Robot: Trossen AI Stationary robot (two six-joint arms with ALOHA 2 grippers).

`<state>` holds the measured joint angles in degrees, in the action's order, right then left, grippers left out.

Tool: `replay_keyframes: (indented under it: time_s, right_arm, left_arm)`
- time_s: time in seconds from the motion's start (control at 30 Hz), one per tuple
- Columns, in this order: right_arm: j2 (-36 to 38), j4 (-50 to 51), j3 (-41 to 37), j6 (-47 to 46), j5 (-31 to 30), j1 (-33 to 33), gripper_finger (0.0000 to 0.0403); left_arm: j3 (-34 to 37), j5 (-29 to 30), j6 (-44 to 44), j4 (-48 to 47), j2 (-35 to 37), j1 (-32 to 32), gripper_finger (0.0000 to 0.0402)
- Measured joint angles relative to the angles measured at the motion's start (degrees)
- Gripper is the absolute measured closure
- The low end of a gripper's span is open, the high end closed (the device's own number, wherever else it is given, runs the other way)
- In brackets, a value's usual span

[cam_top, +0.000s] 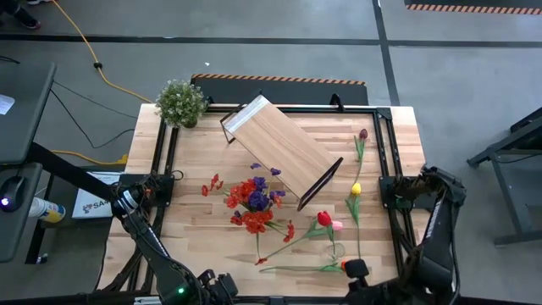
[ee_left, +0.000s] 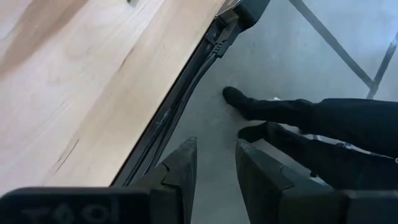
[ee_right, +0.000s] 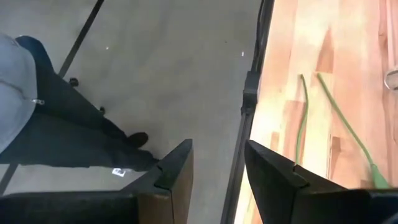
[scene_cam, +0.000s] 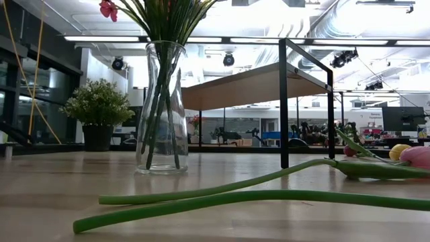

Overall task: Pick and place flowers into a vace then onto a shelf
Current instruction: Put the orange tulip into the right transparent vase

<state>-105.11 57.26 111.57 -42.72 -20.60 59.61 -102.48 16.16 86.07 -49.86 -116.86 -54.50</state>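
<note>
A clear glass vase (scene_cam: 161, 107) stands on the table and holds red and purple flowers (cam_top: 254, 202). Loose tulips lie on the boards to its right: red and pink ones (cam_top: 329, 222), a yellow one (cam_top: 356, 189) and a dark maroon one (cam_top: 363, 134). Their long green stems (scene_cam: 235, 196) rest flat on the wood. A small red spray (cam_top: 212, 185) hangs out to the left of the vase. The light-wood shelf (cam_top: 281, 151) stands askew behind the vase. My left gripper (ee_left: 216, 149) and my right gripper (ee_right: 217, 155) both hang open at the table's near edge, nothing between their fingers.
A bushy potted plant (cam_top: 180, 102) stands at the far left corner. A black frame (cam_top: 383, 152) borders the tabletop. Beyond the near edge, a person's dark-trousered legs (ee_left: 323, 118) show over the grey floor.
</note>
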Motion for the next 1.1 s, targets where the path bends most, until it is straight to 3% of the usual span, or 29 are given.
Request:
replay_keyframes:
  time_s: [0.33,0.73,1.1]
  right_arm:
    - [0.01,5.87,0.00,-4.41,-0.43,-0.15,0.0268]
    - [-0.24,6.09,0.00,-6.63,0.71,-1.40,0.0268]
    - [-7.43,6.76,0.00,-8.44,4.49,-1.63,0.0268]
  left_arm:
    - [0.00,0.02,-0.48,0.01,0.00,0.00,0.0257]
    - [0.00,1.40,2.82,0.03,0.00,-1.25,0.0257]
    - [0.00,2.69,6.79,-0.02,0.00,-2.64,0.0257]
